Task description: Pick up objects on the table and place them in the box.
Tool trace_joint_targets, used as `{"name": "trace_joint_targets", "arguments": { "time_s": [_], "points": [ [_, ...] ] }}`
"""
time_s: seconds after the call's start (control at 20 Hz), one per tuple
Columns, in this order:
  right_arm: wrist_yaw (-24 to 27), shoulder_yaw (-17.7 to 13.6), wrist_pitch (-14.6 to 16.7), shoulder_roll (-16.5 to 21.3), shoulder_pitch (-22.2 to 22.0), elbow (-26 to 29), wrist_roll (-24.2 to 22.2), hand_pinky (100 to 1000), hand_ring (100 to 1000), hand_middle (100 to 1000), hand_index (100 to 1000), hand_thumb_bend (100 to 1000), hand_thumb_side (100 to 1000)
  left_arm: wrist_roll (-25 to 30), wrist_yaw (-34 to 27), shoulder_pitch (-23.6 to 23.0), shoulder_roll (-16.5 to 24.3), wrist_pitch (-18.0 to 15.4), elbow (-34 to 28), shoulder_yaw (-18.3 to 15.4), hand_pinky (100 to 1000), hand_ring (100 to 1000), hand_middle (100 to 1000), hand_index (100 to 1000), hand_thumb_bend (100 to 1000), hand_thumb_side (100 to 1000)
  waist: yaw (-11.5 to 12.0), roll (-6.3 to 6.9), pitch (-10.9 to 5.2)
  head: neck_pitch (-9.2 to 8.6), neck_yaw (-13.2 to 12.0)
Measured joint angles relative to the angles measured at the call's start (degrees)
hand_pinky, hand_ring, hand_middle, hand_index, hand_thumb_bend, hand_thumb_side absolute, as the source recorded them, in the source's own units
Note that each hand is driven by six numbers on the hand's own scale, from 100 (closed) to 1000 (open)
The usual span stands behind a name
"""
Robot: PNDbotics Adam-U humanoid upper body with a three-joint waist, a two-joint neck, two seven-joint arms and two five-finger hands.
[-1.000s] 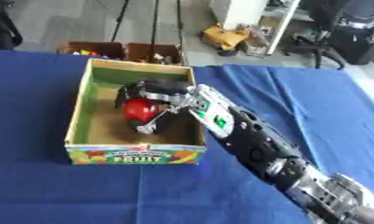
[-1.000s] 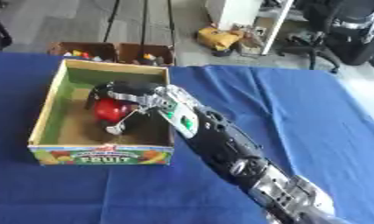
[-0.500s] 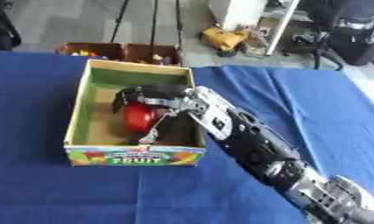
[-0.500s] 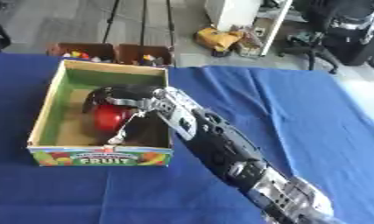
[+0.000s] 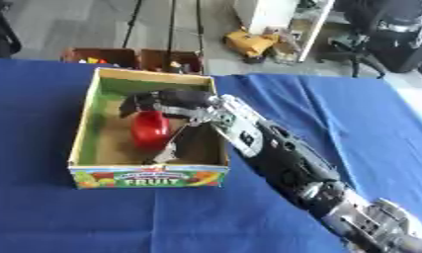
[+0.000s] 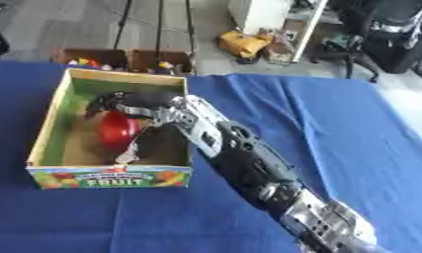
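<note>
— Where's your right hand [image 5: 175,101] now?

— You've got it reaching over the box's [image 5: 84,123] right wall and into the box, fingers [image 5: 141,101] curled over the top of the red object [image 5: 150,129], thumb pointing down beside it.

— And the object?

— It sits inside the box near the middle of the floor. The box stands on the blue table [image 5: 352,123]. Your left hand doesn't show.

A blue-clothed table [image 5: 352,118]; on it stands an open cardboard fruit box [image 5: 150,176], left of centre.
</note>
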State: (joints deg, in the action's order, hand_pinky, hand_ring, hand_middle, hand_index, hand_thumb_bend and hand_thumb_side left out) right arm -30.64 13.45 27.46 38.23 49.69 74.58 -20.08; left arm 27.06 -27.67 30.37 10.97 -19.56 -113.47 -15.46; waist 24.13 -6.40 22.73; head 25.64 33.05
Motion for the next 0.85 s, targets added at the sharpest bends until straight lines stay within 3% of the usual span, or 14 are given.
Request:
{"name": "trace_joint_targets", "arguments": {
  "time_s": [0.45,0.85],
  "points": [
    [8.4,-3.5,-5.1,2.0,-0.1,7.8,3.3,744,1000,896,921,558,677,-0.2,0.2,-0.2,0.0,0.2,0.0,0.0,720,743,733,895,100,902,-1.5,0.42,-0.70,0.09,-0.8],
    [21.0,-9.8,-11.5,6.4,-4.2,22.5,10.7,734,988,889,911,519,728,-1.1,0.4,-0.7,0.1,-0.2,0.0,-0.1,724,747,734,894,100,896,-3.1,1.58,-1.60,1.81,-5.9]
  ]
}}
